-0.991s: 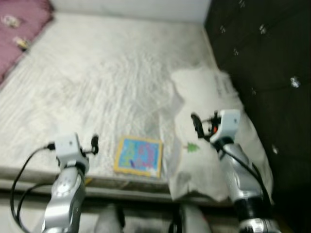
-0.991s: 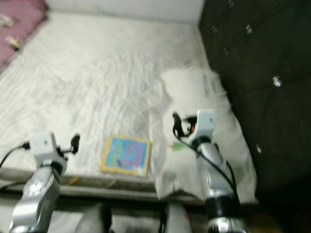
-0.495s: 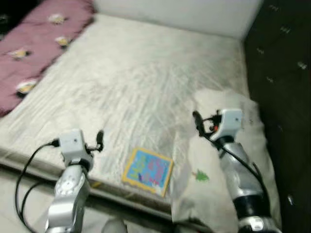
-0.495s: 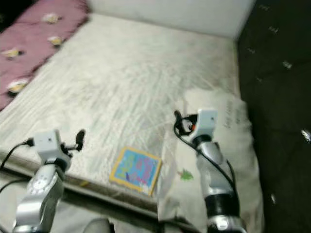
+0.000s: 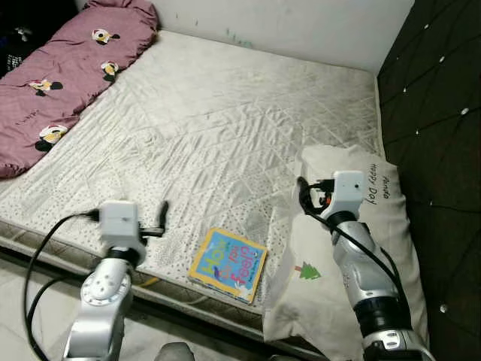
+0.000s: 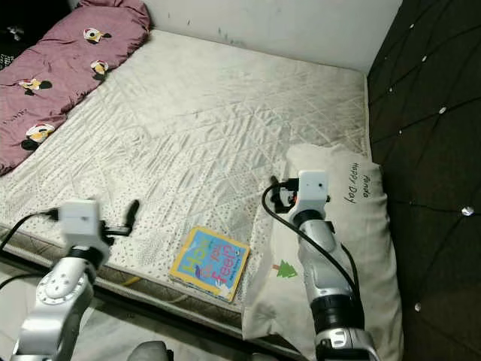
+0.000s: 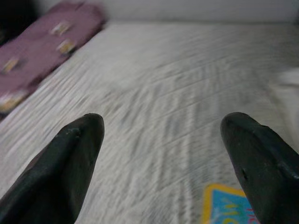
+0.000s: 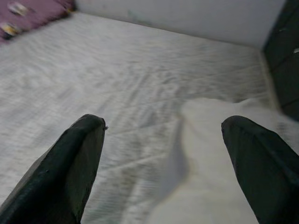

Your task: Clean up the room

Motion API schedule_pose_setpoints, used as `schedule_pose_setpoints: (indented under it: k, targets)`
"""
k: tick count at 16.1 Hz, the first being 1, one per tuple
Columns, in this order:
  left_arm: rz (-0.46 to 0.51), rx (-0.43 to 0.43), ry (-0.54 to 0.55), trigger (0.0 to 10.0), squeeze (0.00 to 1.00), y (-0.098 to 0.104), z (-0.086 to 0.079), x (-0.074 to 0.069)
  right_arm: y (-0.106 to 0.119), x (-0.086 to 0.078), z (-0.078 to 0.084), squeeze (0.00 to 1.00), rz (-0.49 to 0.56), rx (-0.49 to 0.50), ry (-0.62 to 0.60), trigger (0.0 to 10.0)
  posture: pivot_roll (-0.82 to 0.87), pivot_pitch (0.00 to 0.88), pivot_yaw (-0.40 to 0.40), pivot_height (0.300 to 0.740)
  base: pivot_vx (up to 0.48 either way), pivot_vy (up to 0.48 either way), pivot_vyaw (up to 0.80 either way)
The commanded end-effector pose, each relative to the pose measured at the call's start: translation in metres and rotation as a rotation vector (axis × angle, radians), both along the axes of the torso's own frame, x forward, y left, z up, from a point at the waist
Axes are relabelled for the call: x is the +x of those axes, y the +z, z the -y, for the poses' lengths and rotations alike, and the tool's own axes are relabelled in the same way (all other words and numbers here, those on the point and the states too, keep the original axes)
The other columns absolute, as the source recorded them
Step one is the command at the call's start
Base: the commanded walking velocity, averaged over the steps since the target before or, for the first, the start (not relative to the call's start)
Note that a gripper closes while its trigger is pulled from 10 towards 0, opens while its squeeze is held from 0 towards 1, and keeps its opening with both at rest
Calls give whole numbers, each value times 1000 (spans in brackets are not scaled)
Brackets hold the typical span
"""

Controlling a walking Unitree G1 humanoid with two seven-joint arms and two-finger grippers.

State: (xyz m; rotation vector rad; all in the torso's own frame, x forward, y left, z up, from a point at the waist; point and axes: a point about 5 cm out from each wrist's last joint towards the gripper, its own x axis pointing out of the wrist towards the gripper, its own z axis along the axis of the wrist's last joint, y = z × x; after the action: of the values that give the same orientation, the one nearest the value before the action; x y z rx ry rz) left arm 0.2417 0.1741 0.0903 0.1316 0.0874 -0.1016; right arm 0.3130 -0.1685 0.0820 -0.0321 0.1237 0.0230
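Nearest, at the bed's front edge, a picture book [image 5: 228, 265] lies flat between the left hand [image 5: 159, 220] and the right hand [image 5: 304, 194], both spread wide and holding nothing; thin, stiff and light, it is probably best pinched at its overhanging near edge. Beside it, a soft pillow [image 5: 376, 248]; farther back, a purple blanket [image 5: 60, 75]; no containers visible.

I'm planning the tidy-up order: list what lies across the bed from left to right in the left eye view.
Maroon cartoon-print blanket → left gripper → colourful children's book → right gripper → cream pillow with a small green tree → dark tufted headboard.
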Motion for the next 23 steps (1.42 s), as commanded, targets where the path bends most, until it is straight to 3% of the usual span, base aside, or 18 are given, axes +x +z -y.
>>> schedule_pose_setpoints:
  k: [1,2,3,4,5,7,8,9,12,13,16,20,23]
  targets:
    - [20,38,-54,10000,0,3,7,0,7,4,0,0,14,86,16,10000,59,0,-99,740,0,0,0]
    - [43,74,-77,10000,0,5,8,1,7,4,4,0,-5,141,-33,10000,61,0,-100,740,0,0,0]
    - [53,61,-67,10000,0,10,4,0,12,3,12,0,47,28,-83,10000,61,0,-108,740,0,0,0]
    - [30,59,-21,10000,0,8,-2,-5,9,-2,14,0,34,-1,-53,10000,54,0,-100,740,0,0,0]
    - [-5,35,-12,10000,0,2,-2,-12,6,-7,13,0,4,74,-33,10000,45,0,-91,740,0,0,0]
    - [-49,6,35,10000,0,-11,0,-28,12,-19,13,0,61,62,18,10000,1,0,-64,740,0,0,0]
    - [-7,37,69,10000,0,-6,-4,-30,15,-31,23,0,77,-5,8,10000,-27,0,-57,740,0,0,0]
    - [-4,-5,152,10000,0,-4,-13,-30,10,-47,37,0,56,-42,-16,10000,-27,0,-61,740,0,0,0]
    - [12,-6,237,10000,0,1,-25,-34,-7,-76,58,0,-38,-47,-57,10000,-19,0,-68,740,0,0,0]
    - [-1,-49,249,10000,0,2,-25,-35,-8,-72,55,0,-56,-32,-41,10000,-15,0,-67,740,0,0,-800]
    - [8,-70,218,10000,0,6,-16,-30,-1,-52,39,0,-19,-9,-14,10000,-2,0,-62,740,0,0,-800]
    - [-2,-112,205,10000,0,6,-8,-27,4,-49,34,0,-13,3,12,10000,-3,0,-62,740,0,140,-667]
    - [-9,-123,192,10000,0,6,-4,-26,7,-44,29,0,-2,19,27,10000,-5,0,-63,740,0,371,0]
